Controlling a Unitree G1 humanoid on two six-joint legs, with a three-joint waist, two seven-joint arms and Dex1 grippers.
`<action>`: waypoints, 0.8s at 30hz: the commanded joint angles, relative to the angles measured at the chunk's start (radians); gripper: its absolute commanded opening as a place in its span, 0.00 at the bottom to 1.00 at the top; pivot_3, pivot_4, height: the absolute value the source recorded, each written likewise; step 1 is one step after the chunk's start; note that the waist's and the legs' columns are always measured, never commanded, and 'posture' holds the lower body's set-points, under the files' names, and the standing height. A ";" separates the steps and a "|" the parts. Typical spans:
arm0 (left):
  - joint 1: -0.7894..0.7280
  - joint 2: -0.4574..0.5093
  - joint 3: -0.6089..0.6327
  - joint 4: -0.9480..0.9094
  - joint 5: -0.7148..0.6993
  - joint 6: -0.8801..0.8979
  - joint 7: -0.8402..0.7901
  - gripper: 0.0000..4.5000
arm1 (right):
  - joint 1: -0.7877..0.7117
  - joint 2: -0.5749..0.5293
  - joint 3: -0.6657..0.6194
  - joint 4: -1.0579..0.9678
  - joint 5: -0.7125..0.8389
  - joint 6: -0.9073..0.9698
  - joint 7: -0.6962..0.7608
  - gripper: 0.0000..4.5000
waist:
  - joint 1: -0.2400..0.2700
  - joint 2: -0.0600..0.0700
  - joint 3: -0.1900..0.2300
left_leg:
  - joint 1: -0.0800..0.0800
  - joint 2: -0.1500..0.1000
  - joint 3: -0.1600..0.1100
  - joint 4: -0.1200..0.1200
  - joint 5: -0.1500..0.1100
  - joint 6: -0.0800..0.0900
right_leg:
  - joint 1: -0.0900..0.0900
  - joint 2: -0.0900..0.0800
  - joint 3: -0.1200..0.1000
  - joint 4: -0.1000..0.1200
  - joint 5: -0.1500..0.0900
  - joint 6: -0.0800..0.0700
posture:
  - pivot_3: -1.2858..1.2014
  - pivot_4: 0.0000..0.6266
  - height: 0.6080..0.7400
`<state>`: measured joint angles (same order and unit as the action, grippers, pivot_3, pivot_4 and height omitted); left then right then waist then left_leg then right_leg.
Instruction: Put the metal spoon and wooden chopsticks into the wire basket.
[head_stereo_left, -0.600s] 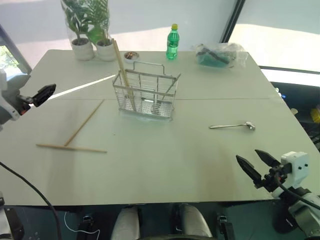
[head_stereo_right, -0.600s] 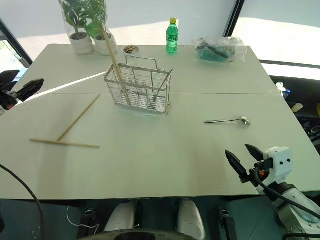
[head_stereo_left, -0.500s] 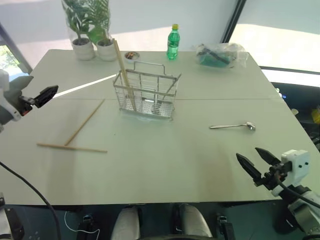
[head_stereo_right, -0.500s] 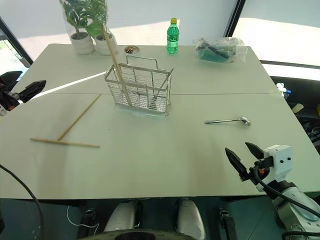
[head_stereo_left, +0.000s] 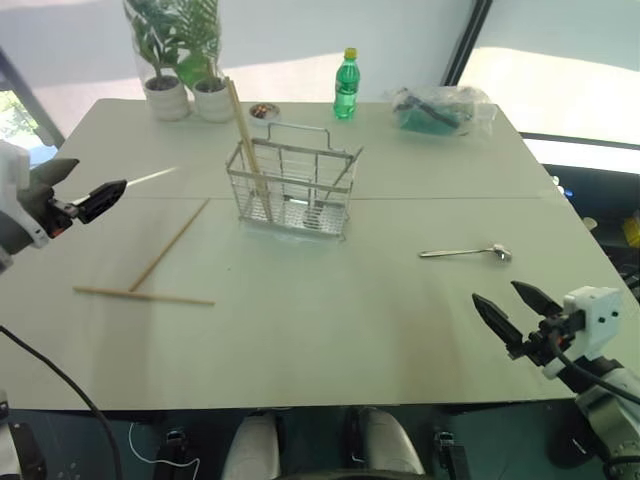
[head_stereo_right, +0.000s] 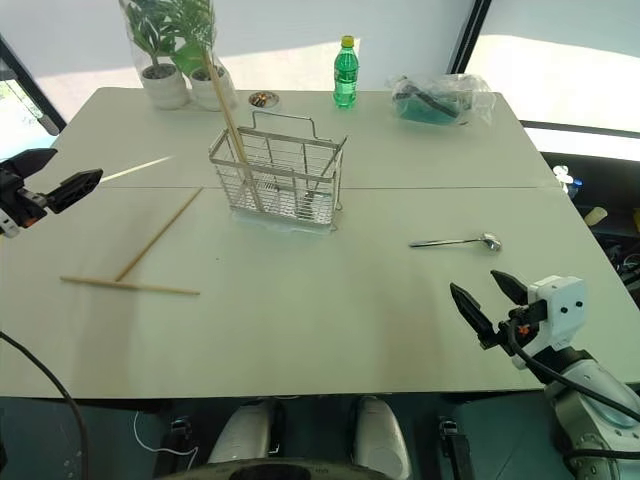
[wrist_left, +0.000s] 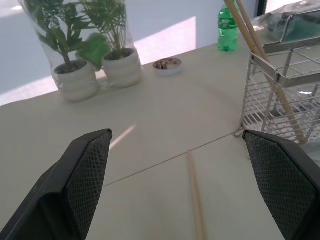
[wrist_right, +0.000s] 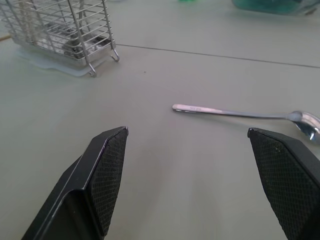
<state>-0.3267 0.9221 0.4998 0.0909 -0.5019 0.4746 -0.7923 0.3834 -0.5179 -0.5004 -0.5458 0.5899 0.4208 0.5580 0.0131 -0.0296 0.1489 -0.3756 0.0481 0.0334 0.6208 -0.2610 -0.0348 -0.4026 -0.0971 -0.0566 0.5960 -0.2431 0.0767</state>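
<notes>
Both jaws wide, left gripper (head_stereo_right: 45, 190) at the table's (head_stereo_left: 330, 330) left edge, right gripper (head_stereo_left: 515, 312) near its front edge

Two black mesh-textured fingers (wrist_left: 85, 185) of the left gripper (wrist_left: 185, 187) stand wide apart over a pale table (wrist_left: 150, 125). Between them lies one wooden chopstick (wrist_left: 196, 207). To one side stands the wire basket (wrist_left: 285, 95) with chopsticks (wrist_left: 250, 35) leaning in it. Beyond are two potted plants (wrist_left: 95, 60), a small dish (wrist_left: 167, 65) and a green bottle (wrist_left: 227, 27)
</notes>
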 joint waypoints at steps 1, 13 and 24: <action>-0.002 0.026 0.031 -0.066 -0.015 0.017 0.009 0.98 | -0.038 -0.038 -0.020 0.014 -0.010 -0.014 0.008 0.89 | 0.000 -0.001 0.000 | 0.000 0.000 0.000 0.000 0.000 0.000 | 0.000 0.000 0.000 0.000 0.000 0.000 | 0.52 0.24 0.83; -0.036 0.080 -0.090 -0.363 -0.229 0.196 -0.186 0.98 | -0.503 -0.370 0.195 0.361 -0.140 -0.110 0.319 0.89 | -0.004 0.001 0.002 | 0.000 -0.001 0.002 0.002 0.000 0.000 | 0.004 0.000 0.000 -0.001 0.000 0.000 | 0.52 0.24 0.83; -0.365 0.031 -0.399 -0.282 -0.178 0.195 -0.325 0.98 | -1.080 -0.424 0.606 1.008 -0.486 -0.584 0.750 0.89 | -0.007 0.003 0.006 | 0.000 -0.001 0.000 0.003 0.000 0.001 | 0.006 0.005 0.001 0.000 0.000 0.001 | 0.52 0.24 0.83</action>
<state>-0.6615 0.9494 0.1076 -0.1911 -0.6780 0.6673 -1.0950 -0.6545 -0.9304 0.0878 0.3975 0.1535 -0.0802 1.2701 0.0064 -0.0270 0.1549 -0.3768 0.0470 0.0330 0.6240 -0.2606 -0.0340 -0.3968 -0.0917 -0.0550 0.5960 -0.2425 0.0774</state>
